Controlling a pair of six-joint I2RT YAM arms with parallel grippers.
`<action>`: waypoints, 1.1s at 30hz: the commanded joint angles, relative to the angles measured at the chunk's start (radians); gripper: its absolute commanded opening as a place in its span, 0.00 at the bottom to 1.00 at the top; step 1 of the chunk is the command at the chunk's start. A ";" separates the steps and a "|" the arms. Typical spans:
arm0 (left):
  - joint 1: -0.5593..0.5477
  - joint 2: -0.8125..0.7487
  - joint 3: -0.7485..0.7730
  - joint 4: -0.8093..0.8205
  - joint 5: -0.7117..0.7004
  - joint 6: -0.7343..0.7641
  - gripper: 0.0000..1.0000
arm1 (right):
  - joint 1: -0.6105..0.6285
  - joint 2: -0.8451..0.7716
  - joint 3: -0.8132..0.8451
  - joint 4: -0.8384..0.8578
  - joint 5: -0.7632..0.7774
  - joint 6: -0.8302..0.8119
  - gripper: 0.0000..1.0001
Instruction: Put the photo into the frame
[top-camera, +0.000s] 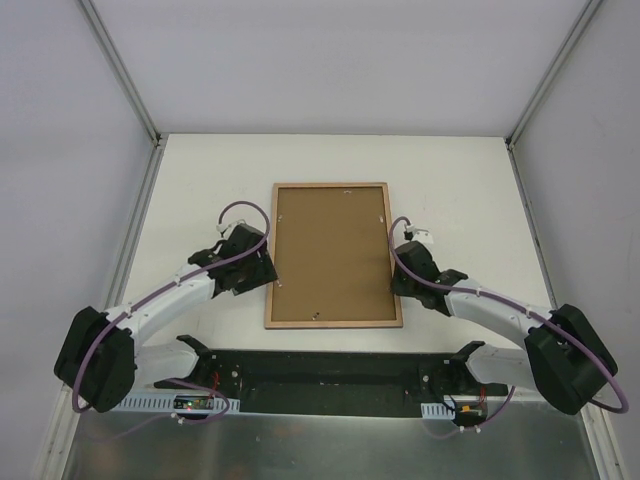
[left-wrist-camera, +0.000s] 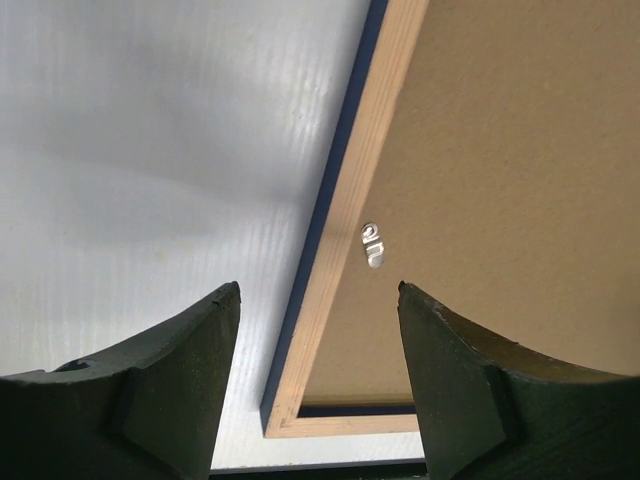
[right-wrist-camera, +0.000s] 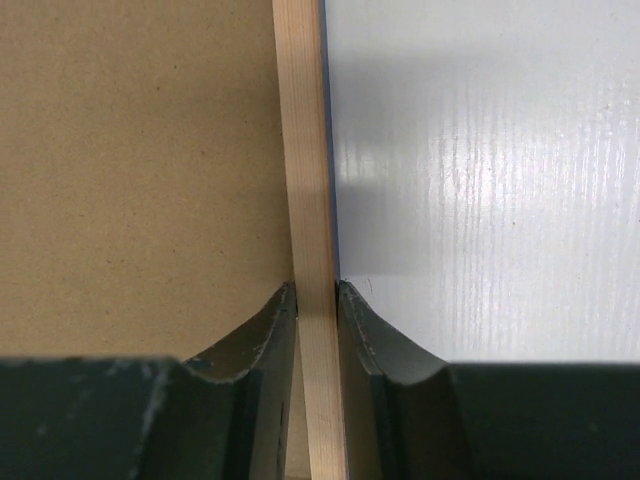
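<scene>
The frame lies face down on the white table, its light wood back up and a brown backing board filling it. The photo is hidden. My right gripper is shut on the frame's right rail; in the right wrist view the rail runs pinched between the two fingers of the gripper. At the frame's left edge my left gripper is open. In the left wrist view its fingers stand wide apart around the gripper's middle, over the left rail and a small metal clip, holding nothing.
The frame's navy front edge shows along the rail. A black base bar spans the near edge between the arm mounts. Grey walls stand on both sides and behind the table.
</scene>
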 joint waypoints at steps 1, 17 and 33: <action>0.005 0.100 0.093 -0.010 -0.011 0.051 0.64 | 0.005 -0.023 -0.032 -0.079 -0.026 0.001 0.04; -0.013 0.243 0.047 0.098 0.078 0.148 0.64 | 0.005 -0.005 -0.028 -0.064 -0.041 -0.026 0.04; -0.018 0.293 0.018 0.148 0.088 0.141 0.63 | 0.005 0.015 -0.032 -0.036 -0.065 -0.032 0.04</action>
